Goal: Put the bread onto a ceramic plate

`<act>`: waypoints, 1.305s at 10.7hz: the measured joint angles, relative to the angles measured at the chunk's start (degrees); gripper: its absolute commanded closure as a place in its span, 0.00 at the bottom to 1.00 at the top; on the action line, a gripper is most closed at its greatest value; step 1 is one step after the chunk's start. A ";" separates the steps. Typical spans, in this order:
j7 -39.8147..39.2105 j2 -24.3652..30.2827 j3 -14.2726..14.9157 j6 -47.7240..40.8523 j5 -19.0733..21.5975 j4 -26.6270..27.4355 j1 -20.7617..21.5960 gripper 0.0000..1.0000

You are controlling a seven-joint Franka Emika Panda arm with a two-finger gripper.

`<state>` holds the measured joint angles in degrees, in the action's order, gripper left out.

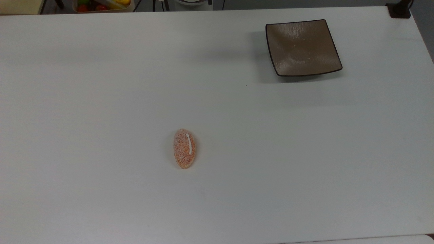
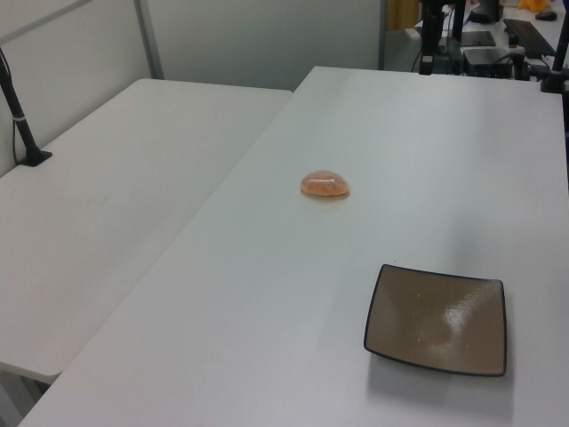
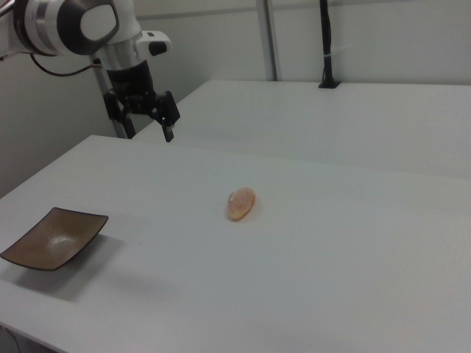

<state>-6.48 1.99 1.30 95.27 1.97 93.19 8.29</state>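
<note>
The bread (image 1: 184,148), a small oval orange-brown roll with a white slit, lies on the white table a little left of the top view's middle; I also see the bread (image 2: 324,185) (image 3: 241,204) in the side views. The ceramic plate (image 1: 301,47) (image 2: 437,318) (image 3: 53,237), square, brown-grey and dark-rimmed, sits bare at the top view's upper right, far from the roll. My gripper (image 3: 145,126) hangs open and holding nothing above the table's far edge at the right view's upper left, well away from both.
A bin of colourful items (image 1: 101,5) sits beyond the table's top edge. A second white table (image 2: 116,205) adjoins this one. Black clamped posts (image 1: 399,10) (image 2: 22,124) (image 3: 326,51) stand at table edges. Wide bare tabletop lies between roll and plate.
</note>
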 measured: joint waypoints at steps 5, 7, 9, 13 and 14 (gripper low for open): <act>-0.20 -0.34 0.00 1.58 0.00 0.00 0.37 0.00; -0.20 -1.52 0.08 7.35 0.00 -0.10 0.79 0.00; -0.20 -4.60 0.64 10.02 0.00 -2.84 0.84 0.00; -0.20 -15.58 2.57 16.13 0.69 -11.66 0.83 0.00; -0.20 -18.70 2.70 18.24 1.47 -13.14 0.83 0.00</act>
<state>-6.68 -16.71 4.00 113.51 3.44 80.05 9.12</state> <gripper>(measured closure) 0.000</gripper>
